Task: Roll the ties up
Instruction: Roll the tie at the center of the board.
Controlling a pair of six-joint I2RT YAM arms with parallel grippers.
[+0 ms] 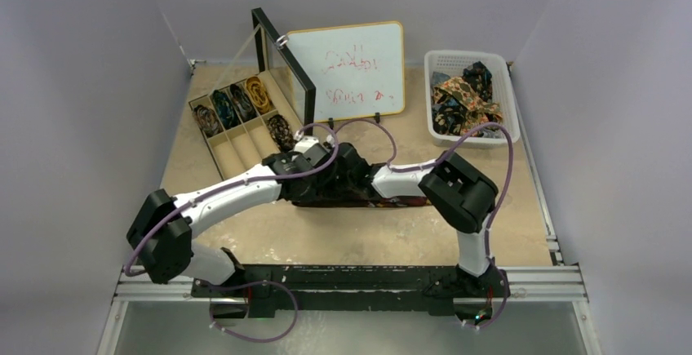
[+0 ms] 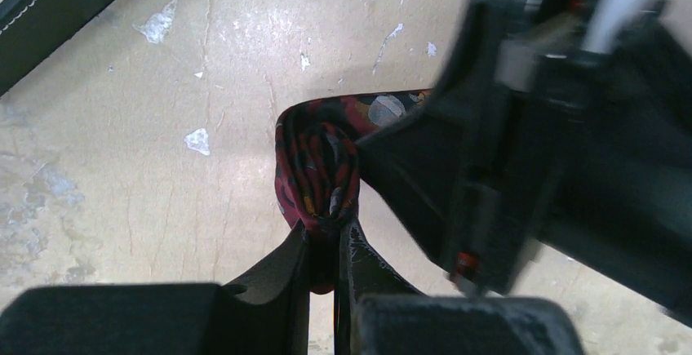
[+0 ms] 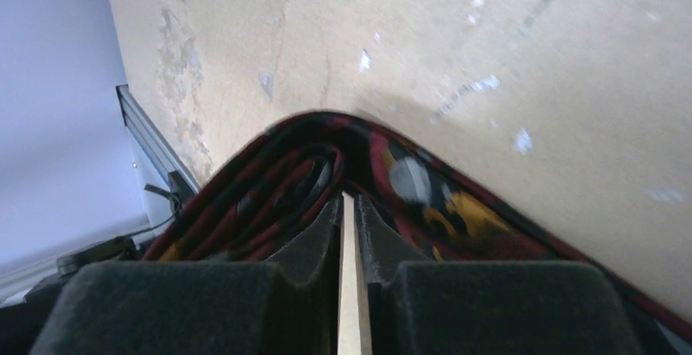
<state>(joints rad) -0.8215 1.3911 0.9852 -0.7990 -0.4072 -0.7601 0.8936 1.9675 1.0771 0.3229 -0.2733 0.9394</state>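
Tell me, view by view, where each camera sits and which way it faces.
Top external: above and behind the bases, looking down on the table, left arm and right arm.
Left wrist: looks down past the left gripper, shut on the maroon tie.
Right wrist: looks along the right gripper's fingers at that tie.
Shared: both wrist views show the tie.
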